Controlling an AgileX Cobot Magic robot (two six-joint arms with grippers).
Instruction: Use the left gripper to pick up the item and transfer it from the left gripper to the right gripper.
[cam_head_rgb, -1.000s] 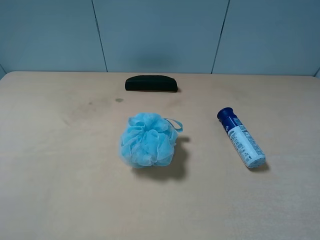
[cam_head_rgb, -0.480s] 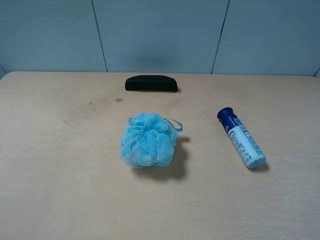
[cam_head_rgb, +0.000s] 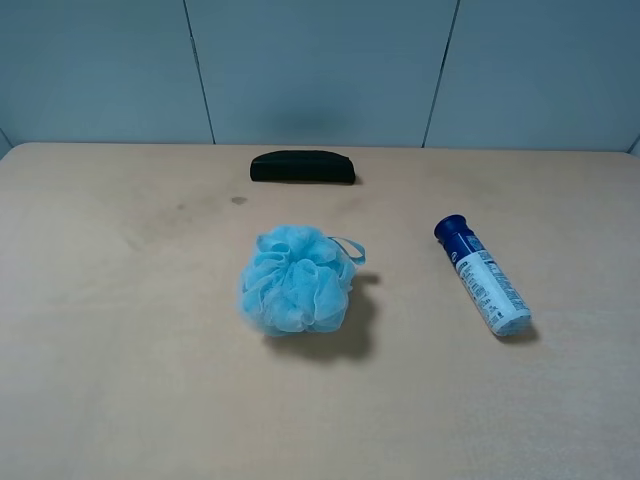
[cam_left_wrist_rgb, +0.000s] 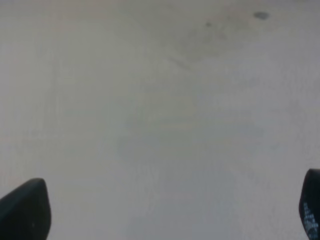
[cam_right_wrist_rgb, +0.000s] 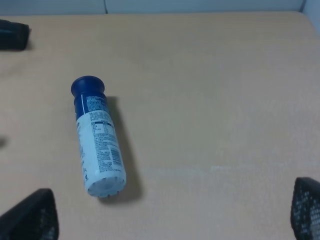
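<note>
The item, a slim bottle (cam_head_rgb: 481, 276) with a dark blue cap and a white-and-blue label, lies on its side on the right of the tan table, cap pointing toward the back. The right wrist view shows the same bottle (cam_right_wrist_rgb: 97, 136) ahead of my right gripper (cam_right_wrist_rgb: 172, 217), whose two black fingertips stand far apart with nothing between them. My left gripper (cam_left_wrist_rgb: 165, 212) is open too; only bare tabletop lies between its fingertips. Neither arm appears in the exterior high view.
A light blue mesh bath pouf (cam_head_rgb: 295, 280) sits mid-table, left of the bottle. A flat black oblong case (cam_head_rgb: 302, 166) lies near the table's back edge, its end also showing as the black case (cam_right_wrist_rgb: 12, 35) in the right wrist view. A pale wall rises behind.
</note>
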